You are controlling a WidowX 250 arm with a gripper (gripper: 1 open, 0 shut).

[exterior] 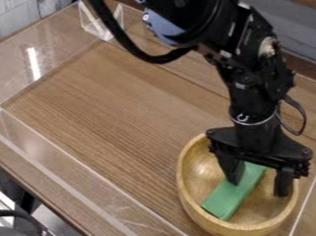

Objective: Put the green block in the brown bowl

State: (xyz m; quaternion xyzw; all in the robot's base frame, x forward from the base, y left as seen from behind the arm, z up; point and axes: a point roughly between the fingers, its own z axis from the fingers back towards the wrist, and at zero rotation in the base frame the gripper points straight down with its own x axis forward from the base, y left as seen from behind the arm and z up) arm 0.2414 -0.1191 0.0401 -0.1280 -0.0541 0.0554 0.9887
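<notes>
Right then, green block [236, 194] lay inside the brown bowl [196, 212] at the near right of the wooden table [108, 108]. Claw [260, 178] hung spread just above the block, pinching nothing.

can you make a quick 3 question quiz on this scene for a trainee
1. True or false: the green block lies inside the brown bowl.
2. How do the jaws of the tool stand? A) spread open, one finger on each side of the block B) shut tight with nothing between them C) clamped on the bowl's rim
3. Fill in: the bowl sits on the wooden ____.

Key: 1 true; 2 A; 3 table
</notes>
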